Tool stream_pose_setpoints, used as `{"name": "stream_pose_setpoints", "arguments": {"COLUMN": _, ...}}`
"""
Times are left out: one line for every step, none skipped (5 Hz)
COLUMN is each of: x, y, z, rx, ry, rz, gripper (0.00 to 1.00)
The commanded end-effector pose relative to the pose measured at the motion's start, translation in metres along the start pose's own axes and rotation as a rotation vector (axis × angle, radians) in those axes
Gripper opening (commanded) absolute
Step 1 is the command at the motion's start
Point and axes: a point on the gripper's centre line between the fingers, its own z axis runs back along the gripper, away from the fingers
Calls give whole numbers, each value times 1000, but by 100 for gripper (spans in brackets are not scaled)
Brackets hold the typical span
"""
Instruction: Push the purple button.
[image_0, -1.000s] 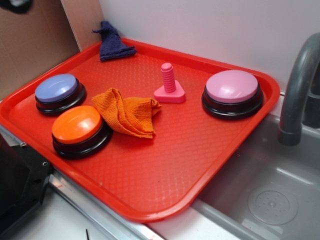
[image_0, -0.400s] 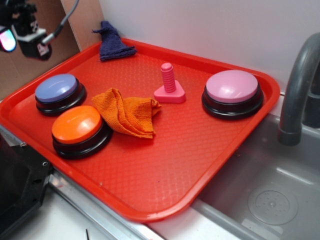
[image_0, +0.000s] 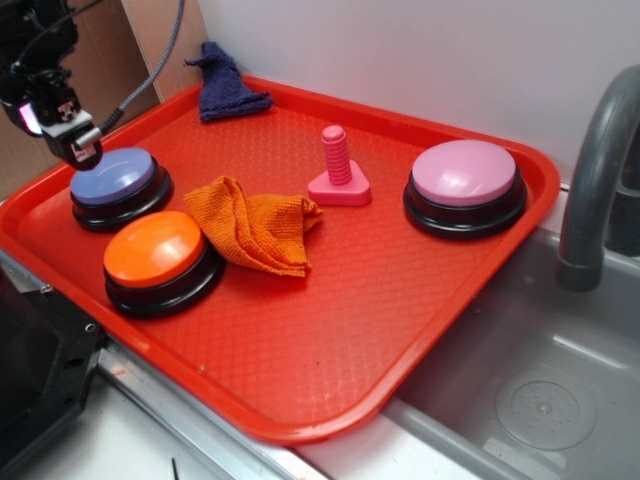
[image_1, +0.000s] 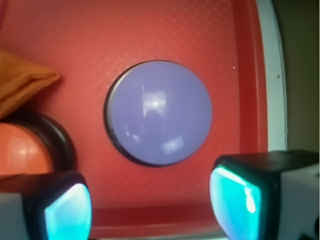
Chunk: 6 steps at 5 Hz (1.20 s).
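The purple button (image_0: 117, 180), a periwinkle dome on a black base, sits at the left end of the red tray (image_0: 330, 330). In the wrist view it (image_1: 159, 112) fills the middle. My gripper (image_0: 72, 140) hangs just above the button's far left edge, over the tray's rim. Its jaws are open and empty; in the wrist view the gripper (image_1: 150, 207) shows teal pads (image_1: 67, 210) wide apart with bare tray between them, the button just ahead.
An orange button (image_0: 160, 258) sits right in front of the purple one. An orange cloth (image_0: 258, 225), a pink peg (image_0: 338, 170), a pink-lilac button (image_0: 464, 183) and a blue cloth (image_0: 225, 85) also lie on the tray. A sink and faucet (image_0: 600, 180) are at right.
My gripper has come into view from the upper left and moved down and right, ending just above the purple button's edge. Nothing on the tray has moved.
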Motion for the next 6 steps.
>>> {"name": "stream_pose_setpoints", "arguments": {"x": 25, "y": 4, "z": -16, "rx": 4, "ry": -33, "rz": -186, "gripper": 100}}
{"name": "stream_pose_setpoints", "arguments": {"x": 41, "y": -2, "z": -42, "rx": 31, "ry": -30, "rz": -300, "gripper": 100}}
{"name": "stream_pose_setpoints", "arguments": {"x": 39, "y": -5, "z": -59, "rx": 22, "ry": 5, "rz": -332, "gripper": 100}}
{"name": "stream_pose_setpoints", "arguments": {"x": 39, "y": -7, "z": -59, "rx": 31, "ry": 9, "rz": -346, "gripper": 100}}
{"name": "stream_pose_setpoints", "arguments": {"x": 35, "y": -10, "z": -42, "rx": 44, "ry": -9, "rz": -360, "gripper": 100}}
{"name": "stream_pose_setpoints", "arguments": {"x": 29, "y": -11, "z": 3, "rx": 71, "ry": -76, "rz": -327, "gripper": 100}}
